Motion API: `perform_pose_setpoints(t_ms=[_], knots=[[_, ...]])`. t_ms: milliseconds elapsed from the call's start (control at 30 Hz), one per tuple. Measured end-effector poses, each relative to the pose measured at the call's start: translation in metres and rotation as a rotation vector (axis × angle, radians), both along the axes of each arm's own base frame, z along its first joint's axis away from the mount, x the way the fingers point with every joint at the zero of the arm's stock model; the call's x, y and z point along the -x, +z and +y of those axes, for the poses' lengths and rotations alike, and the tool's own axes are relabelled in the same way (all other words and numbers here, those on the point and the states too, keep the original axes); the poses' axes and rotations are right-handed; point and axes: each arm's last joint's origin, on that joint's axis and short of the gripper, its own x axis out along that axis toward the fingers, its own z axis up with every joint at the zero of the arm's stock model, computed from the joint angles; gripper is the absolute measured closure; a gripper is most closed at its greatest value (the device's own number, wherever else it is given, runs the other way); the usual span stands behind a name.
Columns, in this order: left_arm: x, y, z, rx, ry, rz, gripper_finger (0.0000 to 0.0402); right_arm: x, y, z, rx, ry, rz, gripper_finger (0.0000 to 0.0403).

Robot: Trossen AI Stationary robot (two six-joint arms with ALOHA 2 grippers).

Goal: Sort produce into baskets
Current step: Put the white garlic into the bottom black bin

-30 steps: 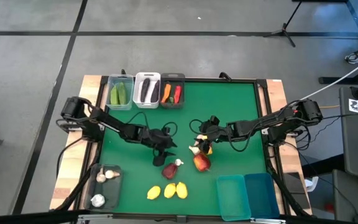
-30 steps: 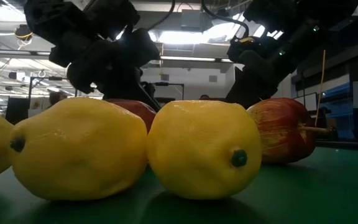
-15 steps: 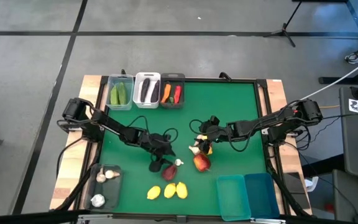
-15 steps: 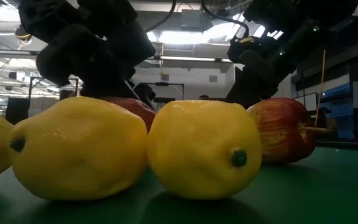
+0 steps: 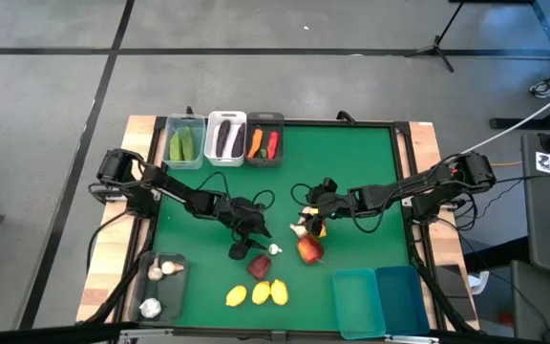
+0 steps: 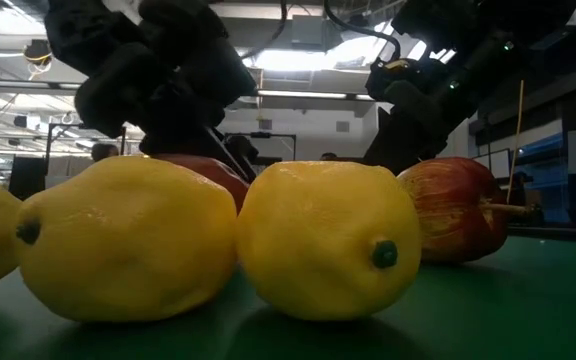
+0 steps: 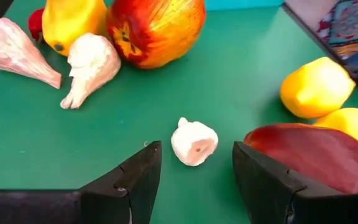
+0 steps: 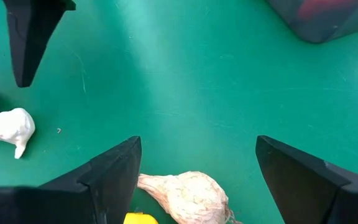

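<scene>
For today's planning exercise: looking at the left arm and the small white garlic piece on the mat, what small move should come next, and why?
Probably lower the left end effector and close: its open fingers already straddle the small white garlic, which lies free on the green mat.

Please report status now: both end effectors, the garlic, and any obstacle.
Left end effector open, over small white garlic bulb. Right end effector open, idle over another garlic. Dark red fruit beside left fingers.
</scene>
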Motion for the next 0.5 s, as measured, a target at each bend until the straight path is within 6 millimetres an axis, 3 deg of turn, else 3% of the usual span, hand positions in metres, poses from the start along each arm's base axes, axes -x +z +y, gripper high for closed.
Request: perform_pose_setpoints(t_ms=[200,500], knots=[[-0.006,-0.008,0.01,0.035,-0.033,0.022,0.0209,0.0,0.0,0.0,0.0,0.0,0.0,0.0086],[-0.022,-0.012,0.008,-0.006,-0.139,-0.004,0.0209,0.0,0.0,-0.001,0.009,-0.009,-0.001,0.0086]])
